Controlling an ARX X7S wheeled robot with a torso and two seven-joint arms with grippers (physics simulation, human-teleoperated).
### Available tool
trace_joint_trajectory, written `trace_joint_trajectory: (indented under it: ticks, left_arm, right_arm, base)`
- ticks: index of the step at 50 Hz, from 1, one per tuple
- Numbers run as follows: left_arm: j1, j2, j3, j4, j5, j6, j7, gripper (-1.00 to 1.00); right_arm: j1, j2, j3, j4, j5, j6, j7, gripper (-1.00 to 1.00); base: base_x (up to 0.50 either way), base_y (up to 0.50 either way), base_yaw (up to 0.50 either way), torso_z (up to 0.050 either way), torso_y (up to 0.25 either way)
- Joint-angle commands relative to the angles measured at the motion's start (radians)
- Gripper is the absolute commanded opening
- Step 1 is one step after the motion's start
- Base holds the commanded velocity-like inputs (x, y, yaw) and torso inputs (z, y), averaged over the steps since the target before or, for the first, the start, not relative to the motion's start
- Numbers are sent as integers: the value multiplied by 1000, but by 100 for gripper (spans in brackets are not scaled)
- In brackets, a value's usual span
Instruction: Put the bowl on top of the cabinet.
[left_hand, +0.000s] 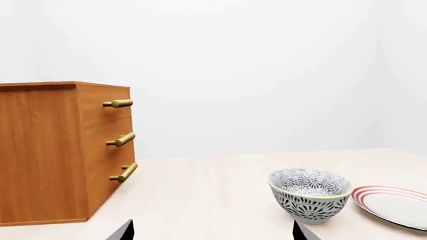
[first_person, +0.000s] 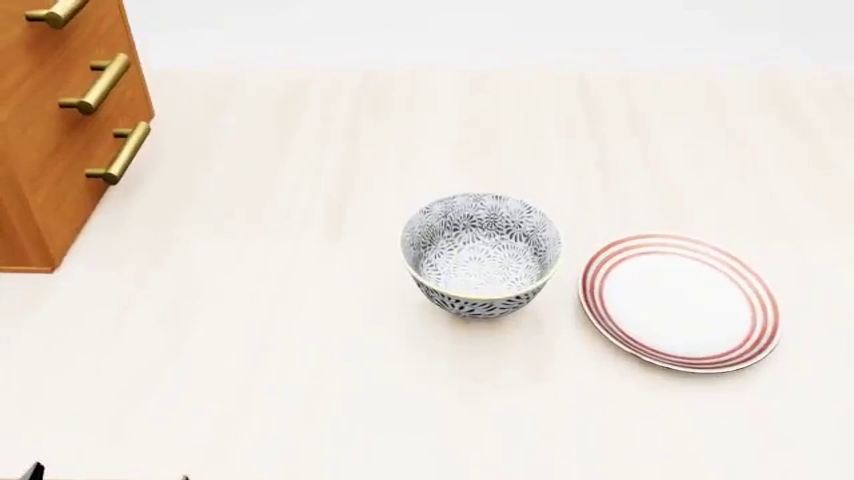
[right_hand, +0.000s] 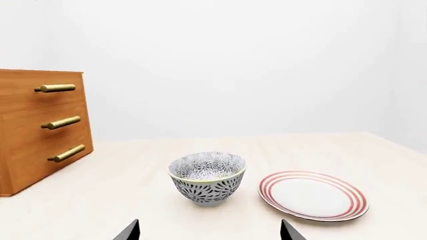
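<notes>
The bowl, deep and white with a dense dark floral pattern, stands upright on the pale table; nothing holds it. The orange-brown cabinet with brass bar handles stands at the far left, well apart from the bowl. In the left wrist view, my left gripper is open and empty, with the bowl ahead near one fingertip and the cabinet off to the other side. My right gripper is also open and empty, a short way back from the bowl, with the cabinet beyond.
A flat white plate with red rings lies right beside the bowl on its right, a narrow gap between them. It shows in both wrist views, plate and plate. A white wall stands behind the table.
</notes>
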Motion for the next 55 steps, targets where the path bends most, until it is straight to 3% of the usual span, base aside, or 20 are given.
trace_joint_trajectory:
  ticks: [1, 12, 22, 55]
  left_arm:
    - [-2, 4, -10, 3, 5, -11, 9, 100]
    - [-9, 2, 0, 2, 20, -32, -13, 100]
    - [-11, -8, 9, -10, 9, -13, -14, 100]
    - [-22, -28, 27, -15, -9, -17, -41, 100]
  right_arm:
    - [3, -5, 11, 0, -8, 6, -8, 100]
    - [3, 4, 9, -3, 14, 5, -1, 100]
    - [-2, 10, 14, -4, 34, -18, 7, 100]
    - [3, 33, -4, -6, 73, -13, 24, 100]
  base:
    - [0, 0, 0, 50, 0]
    - [0, 0, 0, 50, 0]
    - [0, 52, 0, 0, 0]
    - [0, 346, 0, 0, 0]
